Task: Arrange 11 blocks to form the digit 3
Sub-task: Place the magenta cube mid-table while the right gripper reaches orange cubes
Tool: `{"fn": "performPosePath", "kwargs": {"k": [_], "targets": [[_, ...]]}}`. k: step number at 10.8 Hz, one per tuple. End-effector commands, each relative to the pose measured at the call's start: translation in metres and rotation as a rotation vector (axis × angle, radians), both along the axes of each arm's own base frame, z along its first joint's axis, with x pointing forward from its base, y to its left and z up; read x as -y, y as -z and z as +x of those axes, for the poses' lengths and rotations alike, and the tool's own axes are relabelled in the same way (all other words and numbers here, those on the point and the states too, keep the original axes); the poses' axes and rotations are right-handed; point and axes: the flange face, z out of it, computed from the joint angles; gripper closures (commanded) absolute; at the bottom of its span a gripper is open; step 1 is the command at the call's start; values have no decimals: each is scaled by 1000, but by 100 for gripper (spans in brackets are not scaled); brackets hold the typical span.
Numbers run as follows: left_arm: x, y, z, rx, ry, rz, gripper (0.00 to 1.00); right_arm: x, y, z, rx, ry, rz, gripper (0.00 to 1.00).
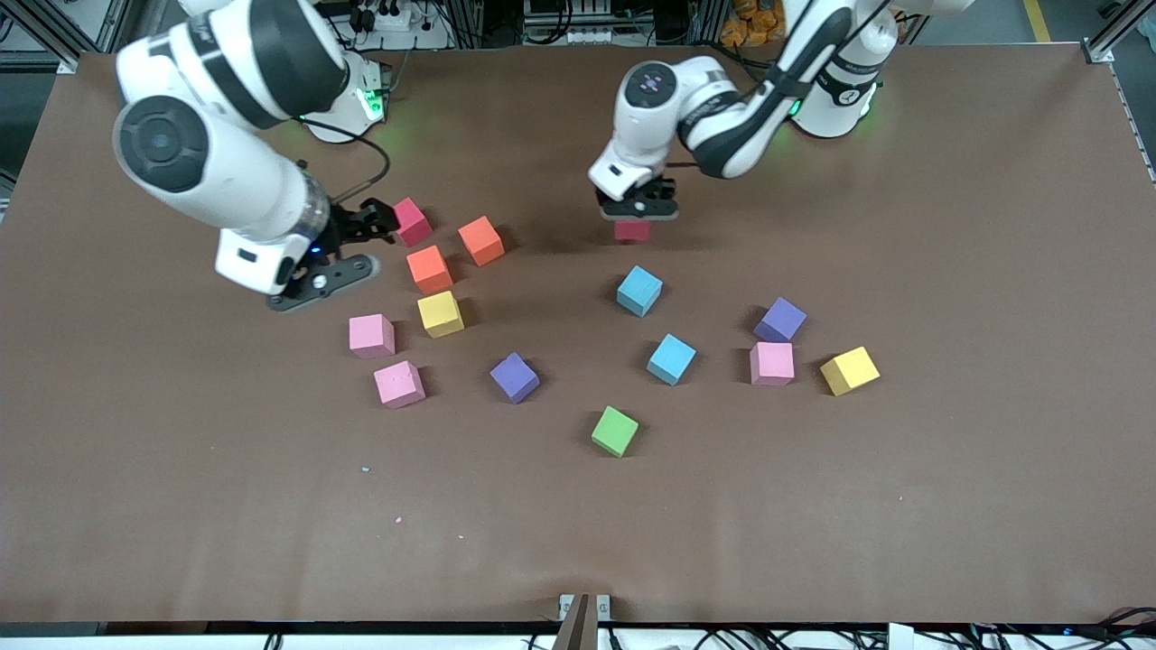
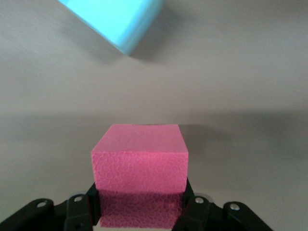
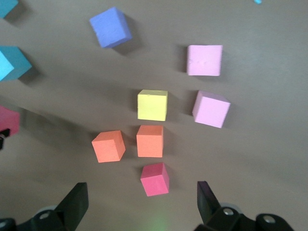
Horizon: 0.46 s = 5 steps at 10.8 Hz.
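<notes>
1. Front view shows the left gripper [image 1: 634, 215] low over the tabletop [image 1: 948, 506], between the middle and the edge where the arm bases stand. Its fingers [image 2: 192, 211] are closed on a red block [image 2: 139, 166]; in the left wrist view the block sits between them, with a light blue block [image 2: 120, 19] near it.
2. The right gripper [image 1: 348, 244] is over the cluster toward the right arm's end: a second red block [image 1: 412, 221], two orange blocks [image 1: 480, 240] [image 1: 429, 268], a yellow block [image 1: 440, 314] and two pink blocks [image 1: 372, 335] [image 1: 399, 384]. Its fingers stand wide apart and hold nothing.
3. Other blocks lie scattered near the middle; the green cube [image 1: 615, 431] is not needed.
4. I judge that the step in hand is the pick of the red block, and that the digit is only begun.
5. The next move needs a carry to the cluster and a square placement beside its neighbours without pushing them.
</notes>
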Motion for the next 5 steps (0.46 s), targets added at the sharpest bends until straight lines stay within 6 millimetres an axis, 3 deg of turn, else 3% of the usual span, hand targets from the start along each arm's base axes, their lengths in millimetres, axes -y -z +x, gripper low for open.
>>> {"fn": "performPosePath", "kwargs": {"k": [1,3,5], "targets": [[37,12,-6,-43,14,-20,78,-6,36,-46,33,-20,22,0],[56,9,-12,-41,48,-31,77,-3,62,-70,47,-54,31,0],[59,19,-15,-34,95,-20,76,-2,77,-81,26,-111,30,0]]}}
